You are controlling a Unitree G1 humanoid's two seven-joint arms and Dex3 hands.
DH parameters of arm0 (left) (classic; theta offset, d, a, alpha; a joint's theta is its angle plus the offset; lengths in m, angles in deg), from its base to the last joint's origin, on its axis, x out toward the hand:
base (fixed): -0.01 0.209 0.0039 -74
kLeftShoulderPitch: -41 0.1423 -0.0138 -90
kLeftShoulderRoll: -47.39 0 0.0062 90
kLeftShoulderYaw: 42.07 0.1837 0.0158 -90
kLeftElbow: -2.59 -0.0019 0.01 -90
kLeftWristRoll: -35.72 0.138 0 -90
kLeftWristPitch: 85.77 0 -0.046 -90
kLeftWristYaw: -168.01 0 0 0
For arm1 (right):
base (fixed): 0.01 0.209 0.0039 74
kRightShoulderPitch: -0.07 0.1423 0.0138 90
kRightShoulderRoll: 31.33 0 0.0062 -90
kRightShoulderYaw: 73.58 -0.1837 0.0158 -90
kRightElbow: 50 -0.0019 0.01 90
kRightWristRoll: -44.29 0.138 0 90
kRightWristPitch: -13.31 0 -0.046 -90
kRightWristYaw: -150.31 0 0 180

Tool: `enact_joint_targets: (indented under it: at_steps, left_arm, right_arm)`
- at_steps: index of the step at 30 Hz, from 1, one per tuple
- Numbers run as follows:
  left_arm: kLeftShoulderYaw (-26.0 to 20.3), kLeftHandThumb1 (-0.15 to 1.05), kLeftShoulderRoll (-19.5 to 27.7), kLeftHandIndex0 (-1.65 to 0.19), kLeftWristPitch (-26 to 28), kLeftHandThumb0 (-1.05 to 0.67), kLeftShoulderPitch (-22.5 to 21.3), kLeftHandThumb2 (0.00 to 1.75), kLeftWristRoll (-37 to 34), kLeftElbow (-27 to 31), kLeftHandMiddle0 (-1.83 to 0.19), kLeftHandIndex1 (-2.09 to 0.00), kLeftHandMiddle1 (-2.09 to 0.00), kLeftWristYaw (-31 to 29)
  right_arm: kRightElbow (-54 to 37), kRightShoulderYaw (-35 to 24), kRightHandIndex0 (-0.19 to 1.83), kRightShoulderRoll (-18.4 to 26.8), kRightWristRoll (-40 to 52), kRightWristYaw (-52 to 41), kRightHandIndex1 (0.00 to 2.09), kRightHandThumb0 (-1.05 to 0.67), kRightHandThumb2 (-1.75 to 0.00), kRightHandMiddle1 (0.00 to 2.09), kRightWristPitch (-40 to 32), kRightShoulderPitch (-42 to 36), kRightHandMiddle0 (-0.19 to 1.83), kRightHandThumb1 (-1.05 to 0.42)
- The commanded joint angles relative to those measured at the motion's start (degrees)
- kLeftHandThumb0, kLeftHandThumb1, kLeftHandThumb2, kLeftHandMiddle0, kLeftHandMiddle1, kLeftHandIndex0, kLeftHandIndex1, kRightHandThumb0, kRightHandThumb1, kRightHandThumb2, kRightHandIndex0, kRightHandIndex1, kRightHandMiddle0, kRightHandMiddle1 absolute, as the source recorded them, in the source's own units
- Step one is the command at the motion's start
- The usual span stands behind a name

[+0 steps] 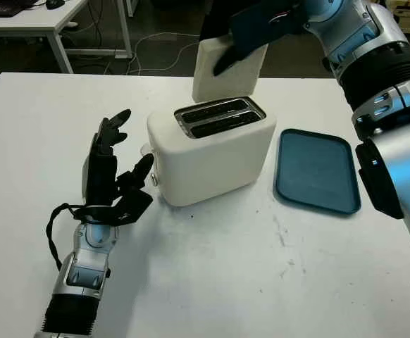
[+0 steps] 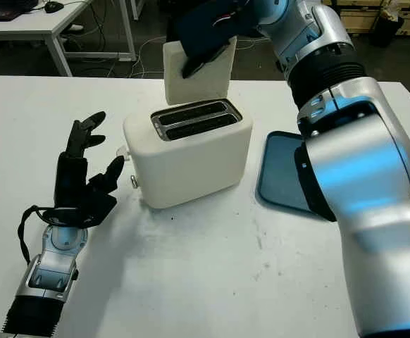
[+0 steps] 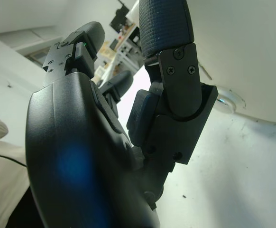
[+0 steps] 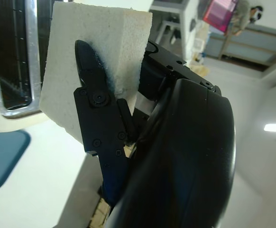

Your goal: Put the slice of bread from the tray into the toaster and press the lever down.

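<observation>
Left eye view | bread slice [image 1: 219, 77] is hanging upright just above the toaster [image 1: 212, 144] slots | right hand [image 1: 251, 32] is pinching its top with curled fingers | blue tray [image 1: 316, 169] is sitting bare beside the toaster | left hand [image 1: 113, 176] is waiting open on the toaster's other side, holding nothing

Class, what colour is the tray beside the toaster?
Dark teal-blue; the tray shows best in the left eye view.
</observation>
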Motion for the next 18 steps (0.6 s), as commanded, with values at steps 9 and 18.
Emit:
enact_joint_targets:
  at_steps: [9,18]
  left_arm:
    - [0.00,0.92,-0.04,0.00,-0.28,-1.03,-0.59,0.61,-0.22,0.01,0.00,-0.69,-1.17,0.14]
    - [0.05,0.92,-0.12,0.00,-0.33,-1.02,-0.60,0.61,0.01,-0.13,0.00,-0.67,-1.15,0.45]
  right_arm:
    - [1.47,-0.93,1.42,-0.59,2.23,-2.95,0.26,-0.40,0.00,0.03,-1.36,-1.86,1.26,-0.89]
    - [3.17,-1.63,1.39,-1.57,2.37,-2.38,0.31,-0.37,0.00,0.02,-2.46,-4.09,1.25,-0.88]
